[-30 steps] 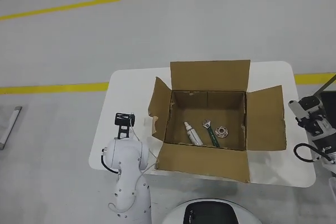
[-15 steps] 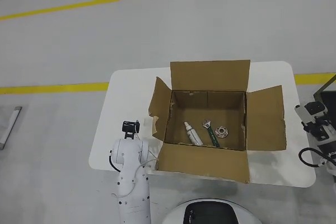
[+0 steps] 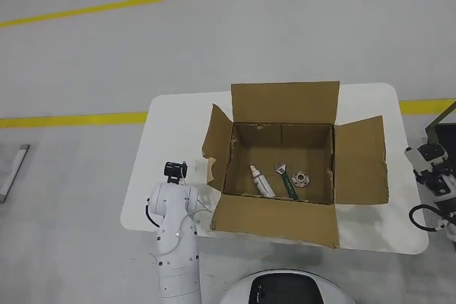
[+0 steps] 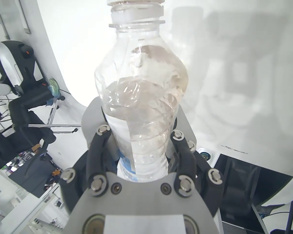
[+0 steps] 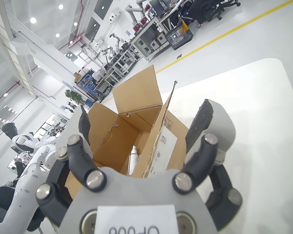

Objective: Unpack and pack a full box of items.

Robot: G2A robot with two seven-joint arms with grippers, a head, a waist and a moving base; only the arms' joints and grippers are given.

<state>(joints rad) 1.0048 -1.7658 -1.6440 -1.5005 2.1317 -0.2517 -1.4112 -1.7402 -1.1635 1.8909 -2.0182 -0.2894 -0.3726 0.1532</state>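
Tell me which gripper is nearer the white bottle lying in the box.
Left. The left gripper, shut on a water bottle, sits just outside the box flap nearest the white bottle; the open right gripper is past the table edge, opposite.

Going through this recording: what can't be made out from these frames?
- Base of the bottle: left wrist view, hidden behind the left end effector that clamps it.
- What the round part in the box is: top view, too small to identify.
- Most of the box floor: right wrist view, hidden behind a flap.
- Whether the bottle touches the box's flap: top view, too small to tell.
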